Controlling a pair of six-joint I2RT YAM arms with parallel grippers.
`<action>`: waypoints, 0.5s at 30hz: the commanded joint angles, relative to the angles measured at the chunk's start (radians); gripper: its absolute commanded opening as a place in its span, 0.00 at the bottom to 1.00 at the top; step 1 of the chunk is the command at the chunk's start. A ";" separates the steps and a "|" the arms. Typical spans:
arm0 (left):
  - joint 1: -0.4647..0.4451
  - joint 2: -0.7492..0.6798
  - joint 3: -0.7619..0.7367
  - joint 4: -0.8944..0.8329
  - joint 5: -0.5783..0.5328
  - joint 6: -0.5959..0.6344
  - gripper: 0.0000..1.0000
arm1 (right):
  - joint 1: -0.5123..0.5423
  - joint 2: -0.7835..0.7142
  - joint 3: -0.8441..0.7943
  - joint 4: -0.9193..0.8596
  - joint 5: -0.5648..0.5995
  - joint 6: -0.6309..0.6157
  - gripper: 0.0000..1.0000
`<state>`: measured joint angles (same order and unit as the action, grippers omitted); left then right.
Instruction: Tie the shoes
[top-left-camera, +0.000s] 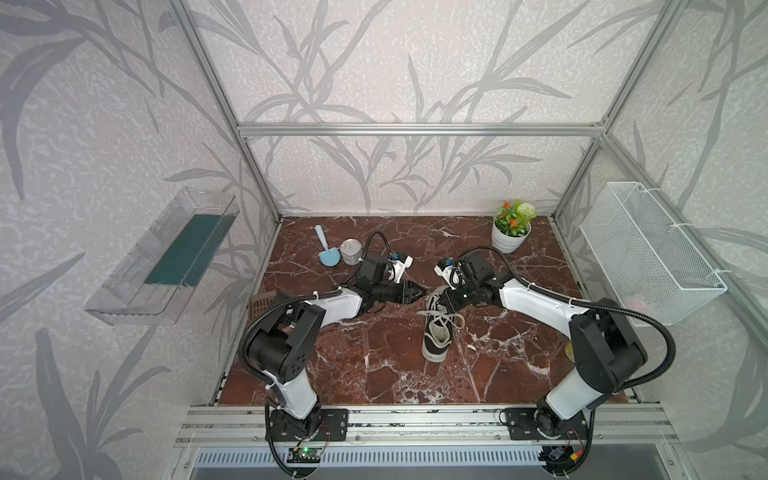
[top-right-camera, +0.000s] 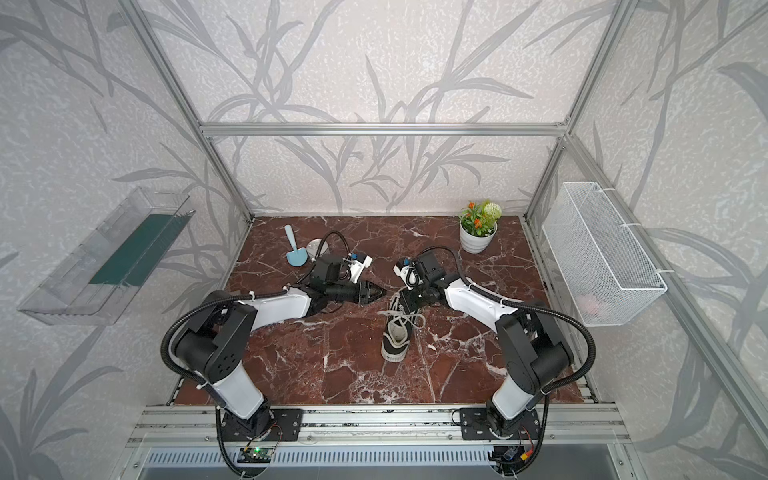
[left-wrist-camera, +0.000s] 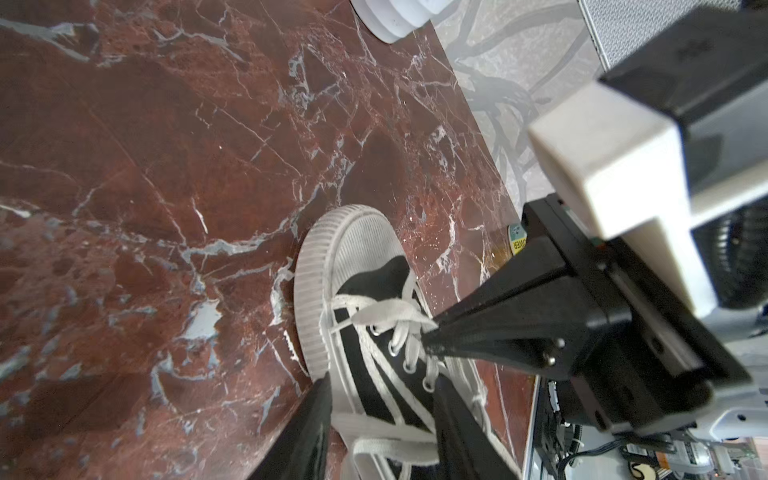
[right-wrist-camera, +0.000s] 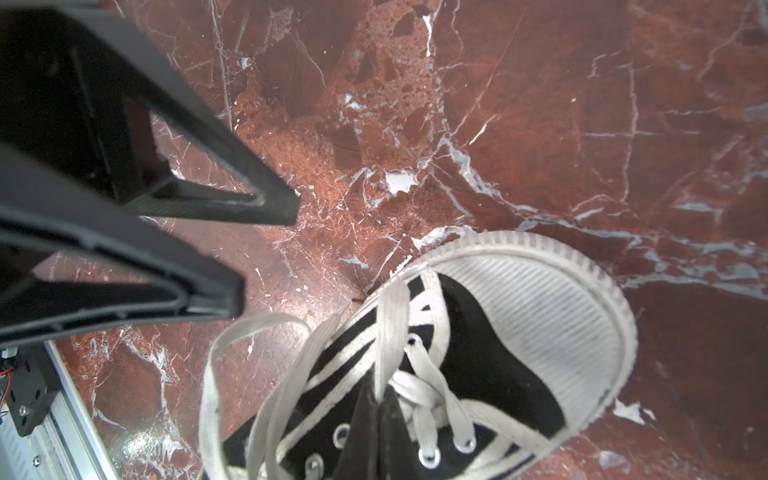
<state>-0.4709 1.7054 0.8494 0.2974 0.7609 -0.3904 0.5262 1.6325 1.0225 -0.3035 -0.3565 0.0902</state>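
Right hand (right-wrist-camera: 376, 401) pinches lace (right-wrist-camera: 390, 324) on black sneaker (right-wrist-camera: 478, 365)

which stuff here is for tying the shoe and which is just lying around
For the job: sneaker, laces, left claw, right claw (gripping the laces).
Lying about: scoop, can, plant, basket, tray.

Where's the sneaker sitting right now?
In both top views the sneaker lies just right of centre on the table, toe rearward; the right gripper pinches its laces and the open left gripper sits just left of the toe.
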 joint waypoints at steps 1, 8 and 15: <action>-0.001 -0.062 -0.047 -0.050 0.018 0.180 0.43 | 0.001 -0.048 -0.011 -0.001 0.010 0.009 0.00; -0.004 -0.152 -0.088 -0.156 0.006 0.433 0.46 | 0.000 -0.044 -0.010 -0.009 0.006 0.011 0.00; -0.029 -0.155 -0.057 -0.309 -0.023 0.624 0.48 | 0.000 -0.041 -0.005 -0.011 0.004 0.012 0.00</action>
<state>-0.4850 1.5623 0.7685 0.0811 0.7513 0.0921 0.5262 1.6138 1.0195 -0.3038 -0.3553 0.0933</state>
